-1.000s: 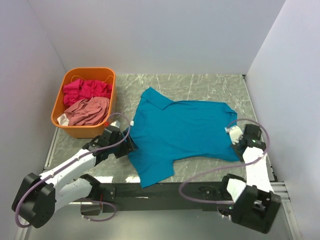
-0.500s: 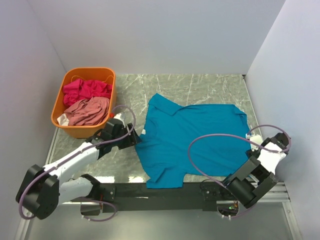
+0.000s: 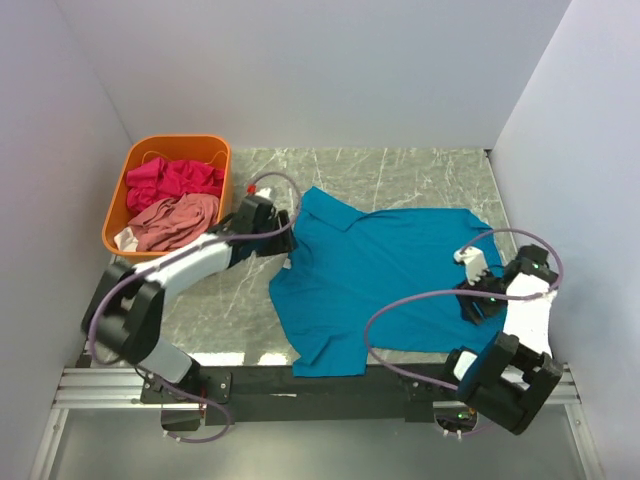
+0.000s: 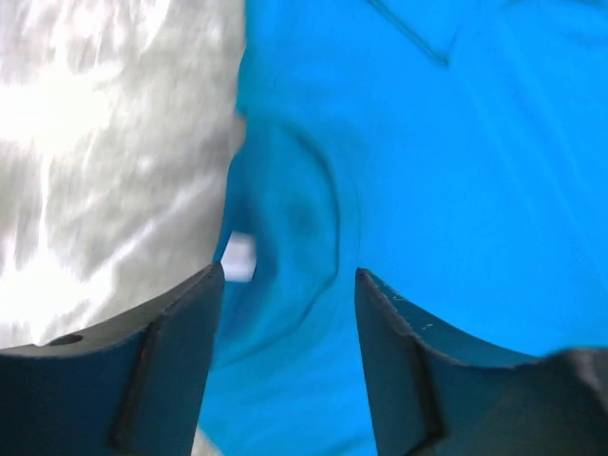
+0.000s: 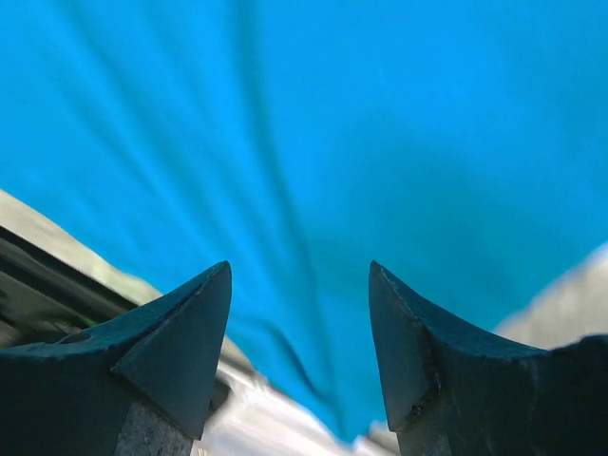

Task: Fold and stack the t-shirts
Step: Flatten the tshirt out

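one teal t-shirt flat; magenta t-shirt, salmon t-shirt in one basket; left gripper, right gripper spread

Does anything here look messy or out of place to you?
The teal shirt lies crooked on the table, its near-left corner creased over. The magenta shirt and salmon shirt sit crumpled in the orange basket. Nothing looks damaged or spilled.

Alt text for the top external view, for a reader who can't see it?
A teal-blue t-shirt lies spread on a marbled table, the left gripper by its collar and the right gripper over its opposite edge. An orange basket at the far left holds a magenta-pink shirt and a salmon-pink shirt.
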